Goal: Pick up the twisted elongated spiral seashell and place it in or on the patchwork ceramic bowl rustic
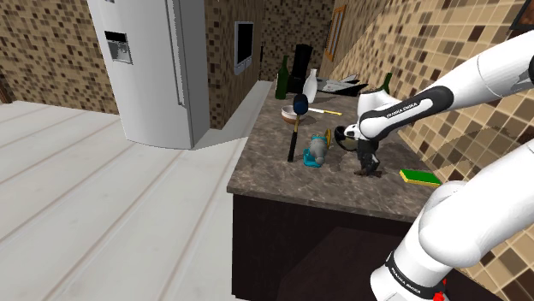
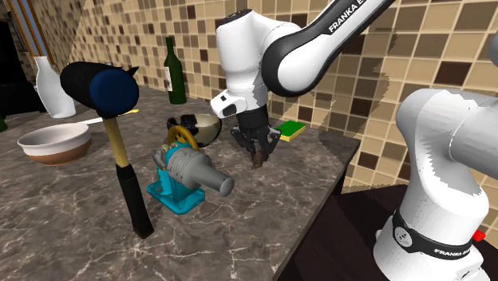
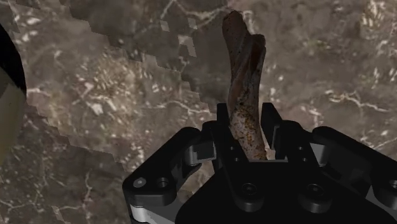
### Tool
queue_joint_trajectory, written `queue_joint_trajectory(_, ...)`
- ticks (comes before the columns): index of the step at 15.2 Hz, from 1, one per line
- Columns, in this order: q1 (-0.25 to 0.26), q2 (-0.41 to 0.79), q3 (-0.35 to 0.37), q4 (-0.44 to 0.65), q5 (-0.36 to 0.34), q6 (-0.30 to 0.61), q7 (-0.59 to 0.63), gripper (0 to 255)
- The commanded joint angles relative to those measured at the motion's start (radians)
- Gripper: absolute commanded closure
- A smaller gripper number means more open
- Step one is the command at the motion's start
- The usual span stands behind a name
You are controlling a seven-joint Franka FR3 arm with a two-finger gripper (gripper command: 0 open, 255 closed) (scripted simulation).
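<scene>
Clasping one brown spiral shell [image 3: 245, 95]: gripper [image 3: 247, 116]; two bowls [image 2: 54, 150] [image 2: 209, 120] nearby.

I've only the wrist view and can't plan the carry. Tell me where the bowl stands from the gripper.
Observer: The patchy dark-and-pale bowl stands just to the second exterior view's left of the gripper, which clasps the brown seashell.
Operator: Name what's beside that bowl.
Observer: A grey device on a blue base, in front of it in that view.
Operator: Report the gripper's other side.
Observer: A green-and-yellow sponge lies to its right there, nearer the tiled wall.
</scene>
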Motion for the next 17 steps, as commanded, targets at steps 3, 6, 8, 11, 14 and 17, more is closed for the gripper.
queue_joint_trajectory(3, -0.005, -0.05, 0.021, 0.022, 0.002, -0.07, -0.006, 255)
queue_joint_trajectory(6, -0.008, -0.082, 0.037, 0.041, 0.007, -0.121, -0.012, 255)
queue_joint_trajectory(8, -0.01, -0.101, 0.048, 0.055, 0.011, -0.154, -0.016, 255)
queue_joint_trajectory(11, -0.011, -0.127, 0.063, 0.077, 0.017, -0.201, -0.023, 255)
queue_joint_trajectory(14, -0.012, -0.149, 0.078, 0.102, 0.024, -0.248, -0.03, 255)
queue_joint_trajectory(17, -0.012, -0.169, 0.093, 0.128, 0.032, -0.293, -0.038, 255)
